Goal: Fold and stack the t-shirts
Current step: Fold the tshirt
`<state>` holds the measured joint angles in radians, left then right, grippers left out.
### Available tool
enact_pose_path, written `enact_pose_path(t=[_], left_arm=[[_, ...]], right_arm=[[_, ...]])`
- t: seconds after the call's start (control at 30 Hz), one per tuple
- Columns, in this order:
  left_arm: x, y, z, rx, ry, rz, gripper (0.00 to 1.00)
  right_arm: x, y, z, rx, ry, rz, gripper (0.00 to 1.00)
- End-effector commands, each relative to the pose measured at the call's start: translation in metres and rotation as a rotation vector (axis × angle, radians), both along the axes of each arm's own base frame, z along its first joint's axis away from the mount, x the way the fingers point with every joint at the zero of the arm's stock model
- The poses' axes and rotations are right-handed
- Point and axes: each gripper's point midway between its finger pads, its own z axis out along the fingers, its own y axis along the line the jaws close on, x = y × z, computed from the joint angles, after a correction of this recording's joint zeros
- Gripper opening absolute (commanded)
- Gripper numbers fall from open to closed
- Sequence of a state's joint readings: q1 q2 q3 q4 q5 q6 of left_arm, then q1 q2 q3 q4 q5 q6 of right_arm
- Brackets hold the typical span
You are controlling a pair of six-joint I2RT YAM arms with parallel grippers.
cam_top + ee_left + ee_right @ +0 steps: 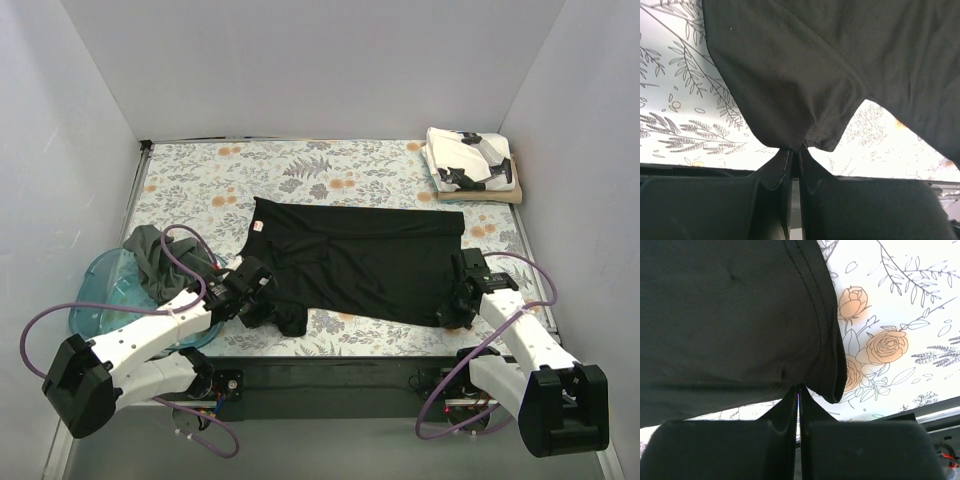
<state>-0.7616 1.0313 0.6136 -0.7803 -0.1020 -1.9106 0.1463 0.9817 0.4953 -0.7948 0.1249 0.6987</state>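
1. Now the black t-shirt (360, 262) lies spread flat across the middle of the table (330, 165), neck to the left and hem to the right.
2. Its cloth is plain, matte and mostly smooth, with a few long creases running left to right; a small pale label (262, 226) shows at the neck.
3. At the near left edge a sleeve is bunched into a dark lump, and the fabric there is drawn up into a point.
4. The left gripper (795, 152) is pinched tight on that point of the black t-shirt, its fingers pressed together with cloth between them.
5. The right gripper (799, 390) is clamped on the near right corner of the same shirt, just beside the double-stitched hem, which curls down over the floral print.
6. A grey-green t-shirt (150, 255) sits crumpled in a translucent blue tub (100, 290) at the near left of the table, hanging over its rim.
7. At the far right corner a white t-shirt (468, 158) with black print lies folded on top of a folded tan t-shirt (495, 195), whose edge shows beneath it.
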Motion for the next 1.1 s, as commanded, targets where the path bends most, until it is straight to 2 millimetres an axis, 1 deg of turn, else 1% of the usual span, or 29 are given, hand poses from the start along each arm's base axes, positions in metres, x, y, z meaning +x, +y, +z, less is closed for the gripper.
enact_pose_path(t=[0.0,0.07,0.1,0.13,0.23,0.27,0.33,0.37,0.4,0.47,0.5,0.57,0.6,0.67,0.7,0.77,0.8,0.9,0.93,0.97,1.0,1.07], left_arm=[[0.019,-0.005,0.015,-0.001,-0.081,0.006,0.00],[0.028,-0.012,0.023,-0.021,-0.112,-0.004,0.00],[0.031,-0.016,0.027,-0.028,-0.123,-0.011,0.00],[0.037,-0.021,0.034,-0.039,-0.147,-0.023,0.00],[0.046,-0.022,0.036,-0.011,-0.158,-0.021,0.00],[0.053,-0.027,0.041,-0.010,-0.166,-0.023,0.00],[0.062,-0.029,0.046,-0.003,-0.185,-0.023,0.00],[0.069,-0.031,0.053,-0.002,-0.206,-0.017,0.00],[0.075,-0.031,0.053,0.008,-0.205,-0.011,0.00],[0.084,-0.031,0.057,0.020,-0.222,-0.005,0.00],[0.093,-0.032,0.062,0.020,-0.231,0.005,0.00],[0.102,-0.030,0.067,0.024,-0.238,0.012,0.00],[0.112,-0.028,0.071,0.018,-0.248,0.029,0.00],[0.121,-0.027,0.073,0.015,-0.257,0.033,0.00],[0.127,-0.023,0.074,0.013,-0.257,0.038,0.00],[0.139,-0.021,0.080,0.012,-0.265,0.050,0.00],[0.145,-0.017,0.081,0.017,-0.268,0.057,0.00],[0.161,-0.016,0.088,0.012,-0.291,0.068,0.00],[0.168,-0.017,0.094,0.003,-0.307,0.064,0.00],[0.172,-0.017,0.091,0.013,-0.301,0.061,0.00],[0.176,-0.017,0.091,0.016,-0.301,0.063,0.00],[0.187,-0.018,0.091,0.026,-0.299,0.060,0.00]], right_arm=[[0.020,0.001,0.017,-0.001,-0.094,0.040,0.01],[0.027,0.002,0.025,0.004,-0.125,0.050,0.01],[0.033,0.004,0.033,0.008,-0.156,0.061,0.01],[0.036,0.004,0.037,0.008,-0.172,0.067,0.01],[0.046,0.005,0.050,0.006,-0.212,0.090,0.01],[0.048,0.003,0.052,-0.004,-0.219,0.093,0.01],[0.057,0.002,0.060,-0.019,-0.236,0.116,0.01],[0.061,0.002,0.062,-0.024,-0.241,0.121,0.01],[0.064,0.003,0.062,-0.021,-0.236,0.129,0.01],[0.073,0.006,0.067,-0.017,-0.253,0.144,0.01],[0.077,0.007,0.066,-0.011,-0.250,0.149,0.01],[0.089,0.009,0.073,-0.008,-0.283,0.152,0.01],[0.094,0.010,0.075,-0.008,-0.293,0.150,0.01],[0.104,0.009,0.079,-0.017,-0.321,0.144,0.01],[0.109,0.009,0.082,-0.023,-0.329,0.144,0.01],[0.116,0.006,0.085,-0.039,-0.342,0.142,0.01],[0.120,0.006,0.084,-0.041,-0.336,0.138,0.01],[0.131,0.007,0.086,-0.030,-0.356,0.131,0.01],[0.137,0.007,0.089,-0.027,-0.373,0.128,0.01],[0.141,0.007,0.091,-0.026,-0.382,0.123,0.01],[0.144,0.006,0.089,-0.031,-0.373,0.124,0.01],[0.152,0.004,0.094,-0.039,-0.385,0.115,0.01]])
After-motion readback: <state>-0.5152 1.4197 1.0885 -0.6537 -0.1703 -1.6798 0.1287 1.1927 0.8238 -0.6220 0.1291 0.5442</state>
